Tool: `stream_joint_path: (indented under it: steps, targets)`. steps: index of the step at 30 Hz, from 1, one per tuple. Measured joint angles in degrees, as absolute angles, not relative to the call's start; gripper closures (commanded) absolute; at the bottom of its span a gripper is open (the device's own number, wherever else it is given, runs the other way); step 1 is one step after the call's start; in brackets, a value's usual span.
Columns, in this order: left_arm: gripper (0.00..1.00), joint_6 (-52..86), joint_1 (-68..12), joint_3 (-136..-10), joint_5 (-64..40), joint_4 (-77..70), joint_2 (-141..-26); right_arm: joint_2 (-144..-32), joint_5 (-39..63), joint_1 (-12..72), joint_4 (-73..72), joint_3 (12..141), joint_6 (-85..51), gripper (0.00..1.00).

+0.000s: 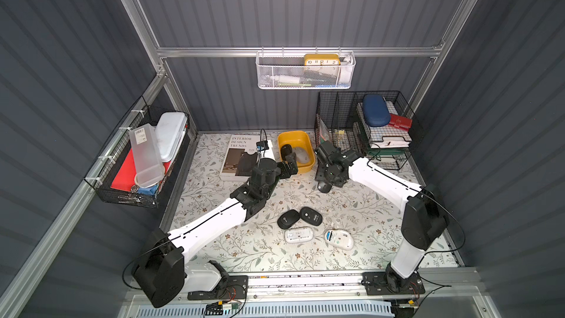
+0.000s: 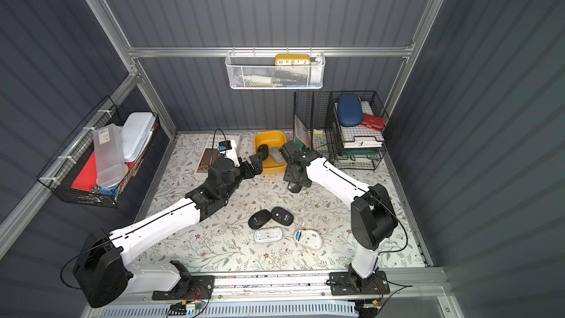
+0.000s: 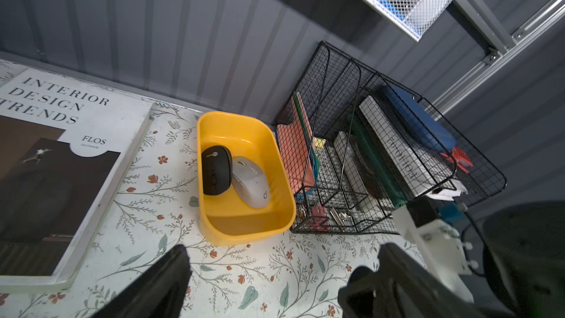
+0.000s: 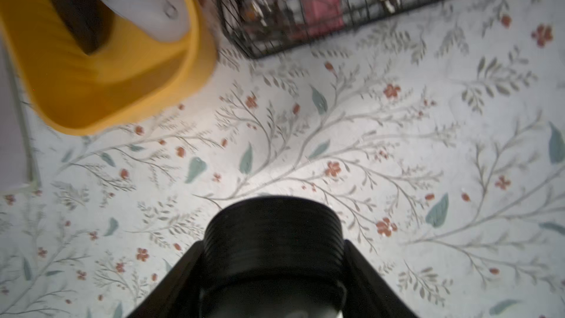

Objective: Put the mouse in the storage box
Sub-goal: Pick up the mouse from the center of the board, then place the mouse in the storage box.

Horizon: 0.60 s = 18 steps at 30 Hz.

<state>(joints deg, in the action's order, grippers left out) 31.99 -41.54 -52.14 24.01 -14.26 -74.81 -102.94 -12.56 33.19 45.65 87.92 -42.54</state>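
Mouse (image 1: 324, 188) in play is the black one, clamped between the fingers of the right gripper (image 4: 273, 249) just off the near end of the storage box (image 3: 244, 221), on its wire organiser (image 1: 333, 117) side. Whether it hangs clear of the floral table (image 1: 351, 215) I cannot tell.

Both arms reach toward the box. The right arm (image 1: 382, 178) holds the load, so the coming move looks to be its own.

The box's long axis runs away from the robot. A black mouse (image 3: 215, 171) and a pale grey mouse (image 3: 252, 183) lie side by side in its middle, leaving bare floor at the near end.

In the right wrist view the box sits ahead of the fingers and off to one side. The held mouse looks gripped across its width.

The left gripper (image 3: 282, 250) stands spread wide and empty, just short of the box's near wall on the book (image 1: 238, 148) side. Four loose mice (image 1: 311, 216) lie well apart from the box, robot-ward.
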Motion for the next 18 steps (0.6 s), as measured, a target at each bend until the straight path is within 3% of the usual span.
stream_joint_path:
  steps: [18]
  targets:
    - [0.01, 34.7, -41.5, -50.5, 28.6, -13.9, -71.9, -132.9, -12.3, 31.5, 47.3, 127.5, -30.2, 0.42]
